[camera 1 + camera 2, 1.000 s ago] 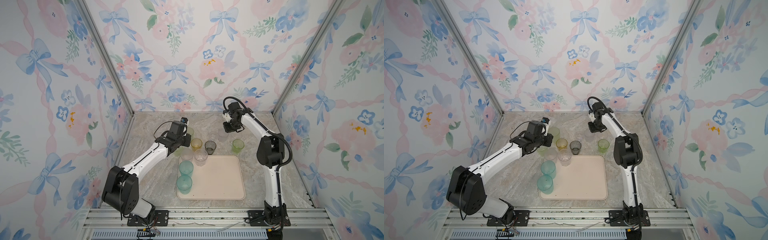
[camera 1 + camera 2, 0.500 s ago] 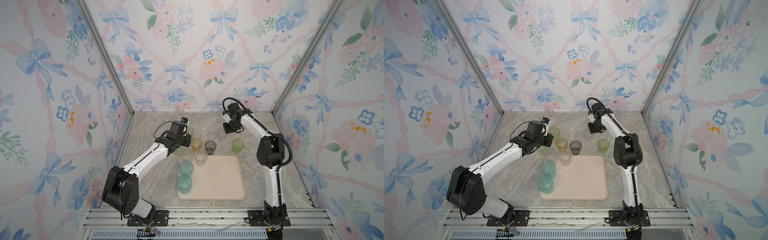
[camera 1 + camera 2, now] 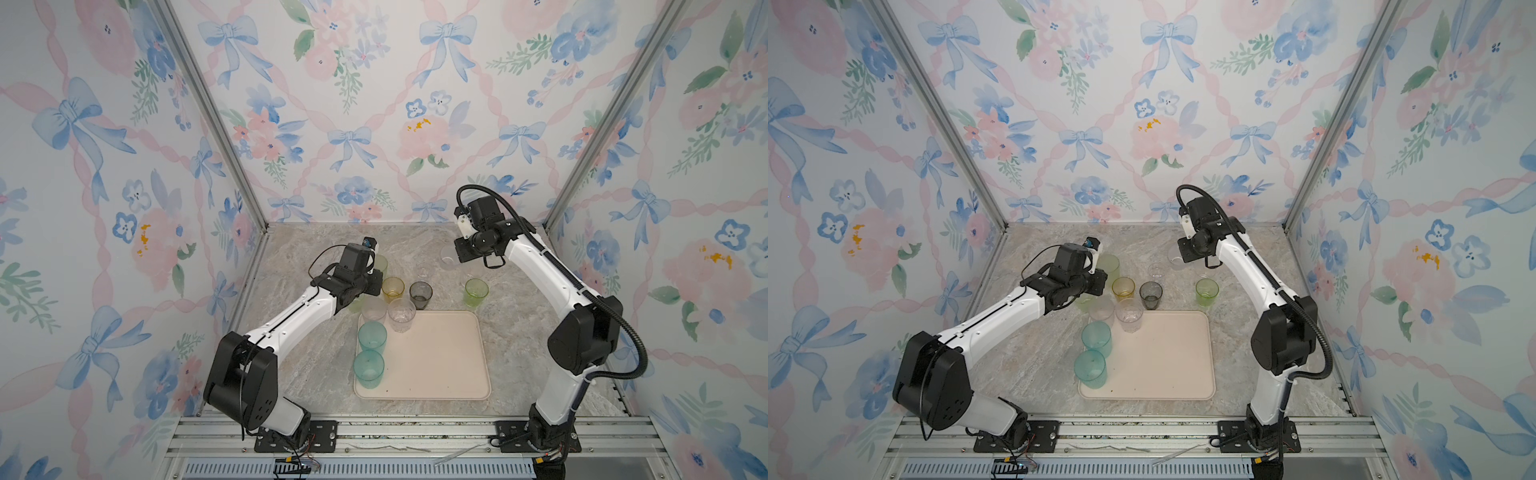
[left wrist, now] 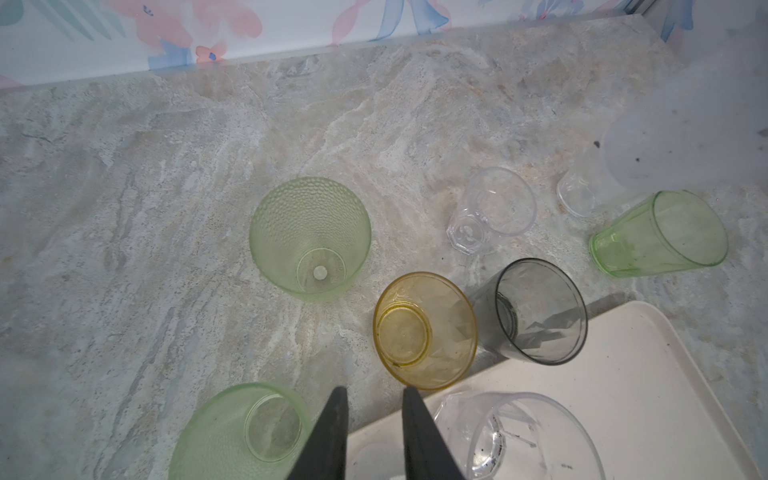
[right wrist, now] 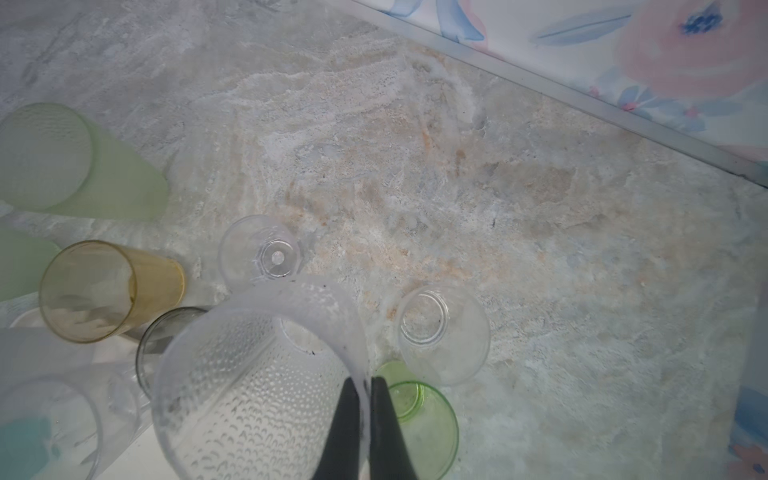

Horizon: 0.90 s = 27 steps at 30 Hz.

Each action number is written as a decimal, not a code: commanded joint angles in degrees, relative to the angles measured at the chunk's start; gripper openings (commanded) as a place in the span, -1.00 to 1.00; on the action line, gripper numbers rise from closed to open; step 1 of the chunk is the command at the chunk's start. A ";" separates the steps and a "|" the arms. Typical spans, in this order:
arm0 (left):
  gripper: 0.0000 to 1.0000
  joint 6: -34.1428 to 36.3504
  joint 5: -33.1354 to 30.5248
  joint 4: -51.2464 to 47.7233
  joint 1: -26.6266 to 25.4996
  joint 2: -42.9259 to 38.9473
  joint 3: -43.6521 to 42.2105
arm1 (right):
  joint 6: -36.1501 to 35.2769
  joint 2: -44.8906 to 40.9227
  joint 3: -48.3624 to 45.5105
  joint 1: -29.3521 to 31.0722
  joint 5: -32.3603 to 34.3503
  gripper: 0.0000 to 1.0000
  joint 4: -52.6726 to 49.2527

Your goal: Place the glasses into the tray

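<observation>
well, dimpled frosty tumbler [image 5: 249, 395] (round-rimmed)

two white arms, black joints
left arm [image 3: 291, 319] and right arm [image 3: 536, 266]: white links, black housings; ribbed black hose along the right; left tool [image 4: 375, 390] and right tool [image 5: 365, 380] end in tapered black fingers

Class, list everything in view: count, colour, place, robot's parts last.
tray: one, cream, on marble table.
teal tumblers: two, teal, tray's left edge.
clear tumblers: four, colourless, two at tray corner, two behind.
dimpled tumbler: one, frosted, in right tool.
green tumblers: three, pale, on table.
amber tumbler: one, yellow, behind tray.
grey tumbler: one, smoky, beside amber.
left tool: one, black, open over tray corner.
right tool: one, black, shut on dimpled tumbler.
</observation>
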 commanded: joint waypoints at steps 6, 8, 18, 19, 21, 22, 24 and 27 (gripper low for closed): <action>-0.48 0.31 1.29 1.75 -0.73 0.77 3.96 | 5.29 -12.31 -15.71 9.02 5.52 -0.95 -1.27; -0.48 0.40 1.55 2.01 -0.98 1.40 4.58 | 6.40 -13.78 -17.85 10.59 5.74 -0.95 -1.44; -0.48 0.84 2.33 2.26 -2.29 3.69 7.04 | 11.52 -11.94 -25.25 14.04 2.64 -0.95 2.90; -0.48 0.92 2.35 2.37 -2.31 3.71 7.20 | 11.74 -11.42 -25.69 14.13 2.20 -0.94 3.62; -0.48 1.10 2.23 2.37 -2.27 3.64 7.41 | 12.13 -10.21 -26.01 14.24 1.47 -0.94 4.87; -0.48 1.19 2.26 2.32 -2.27 3.68 7.46 | 12.25 -9.71 -25.94 14.32 1.27 -0.94 5.23; -0.48 1.28 2.21 2.37 -2.34 3.74 7.57 | 12.25 -8.70 -25.76 14.32 0.99 -0.95 5.85; -0.48 1.37 2.45 2.31 -2.33 3.74 7.60 | 12.30 -6.04 -25.50 14.33 0.48 -0.95 6.40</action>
